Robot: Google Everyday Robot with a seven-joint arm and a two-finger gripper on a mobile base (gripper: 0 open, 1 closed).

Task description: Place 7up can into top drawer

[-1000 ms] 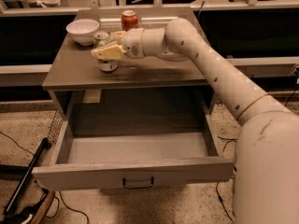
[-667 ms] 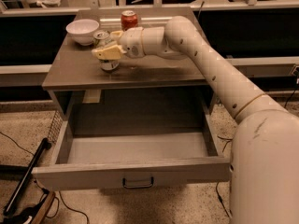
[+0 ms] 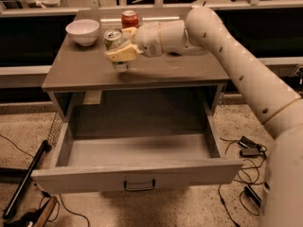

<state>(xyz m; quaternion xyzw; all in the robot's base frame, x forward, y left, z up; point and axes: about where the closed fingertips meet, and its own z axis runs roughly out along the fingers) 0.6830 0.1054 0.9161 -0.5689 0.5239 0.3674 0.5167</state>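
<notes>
- 7up can (image 3: 113, 40), pale green and white with a silver top, over the left part of the bench (image 3: 170, 72), tilted with the top leaning left; base contact with the surface impossible to tell.
- gripper (image 3: 120, 47) clenched on the 7up can from the right, one yellowish finger (image 3: 125, 56) across the can's near side, the other up behind its top.
- white bowl (image 3: 83, 31) just left of the can, upright on the bench, apart from it.
- red cola can (image 3: 129, 19) behind the gripper, standing well in from the back edge of the bench.
- pale arm (image 3: 227, 46) reaching in from the right foreground, wrist lying low over the bench top.
- top drawer (image 3: 137, 174) pulled well out below the bench top, grey inside, flat front panel toward the camera, small dark handle (image 3: 139, 185) at the panel's centre.
- 7up can well apart from the top drawer, above and behind its open tray.
- dark cables (image 3: 246, 148) on the speckled floor right of the drawer.
- black pole (image 3: 26, 181) slanting on the floor at the left.
</notes>
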